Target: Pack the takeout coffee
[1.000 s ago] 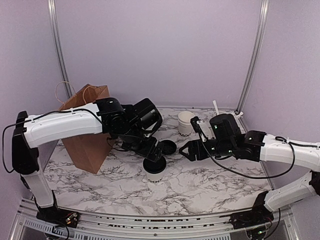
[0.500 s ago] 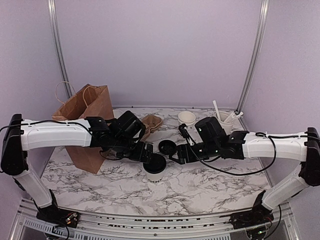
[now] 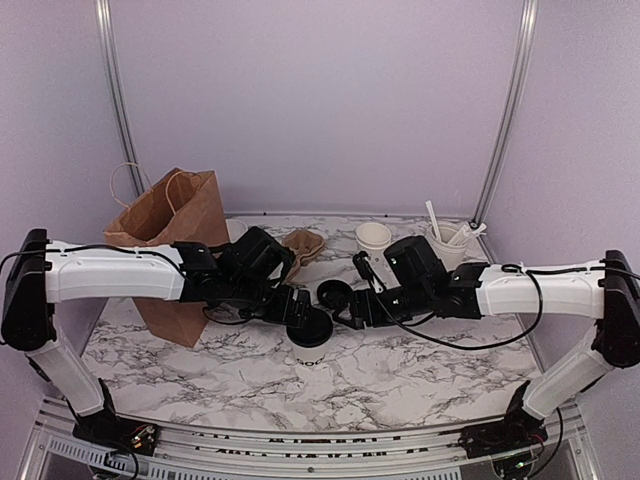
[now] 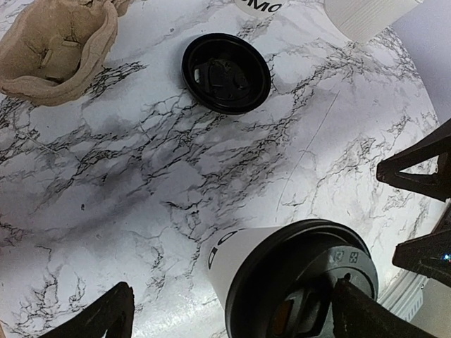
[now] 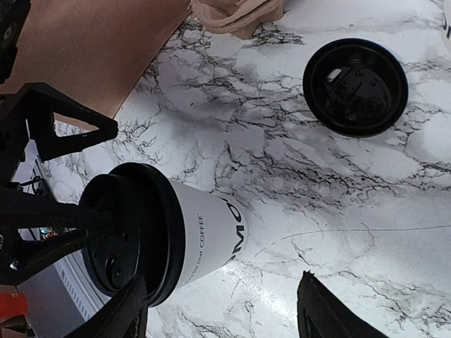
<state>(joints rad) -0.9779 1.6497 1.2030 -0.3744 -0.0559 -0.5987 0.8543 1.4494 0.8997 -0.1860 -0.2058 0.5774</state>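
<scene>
Black left tool (image 3: 298, 310) has its jaws spread wide, one finger over the lid of the takeout coffee (image 3: 308, 352) and the other off to its side, not clamped on it. Right tool (image 3: 352, 310) hangs just beside the coffee on the right-arm side, jaws part-open and gripping nothing. Coffee stands upright on the marble worktop (image 3: 420, 375) between both tools, with a loose black lid (image 3: 335, 295) just behind and a cardboard carrier (image 3: 303, 245) and brown paper bag (image 3: 170, 225) further back-left.

At least four white cups stand on one marble table (image 3: 400, 370): one takeout coffee (image 5: 201, 243) with its lid on, one open cup (image 3: 373, 238), one partly behind the paper bag, and one larger cup (image 3: 447, 248) of white utensils (image 3: 433, 218), too bunched to count. There are two black lids, one on the coffee and one loose lid (image 4: 226, 72). There is one brown paper bag (image 3: 175, 215) and one cardboard cup carrier (image 4: 60, 49).
</scene>
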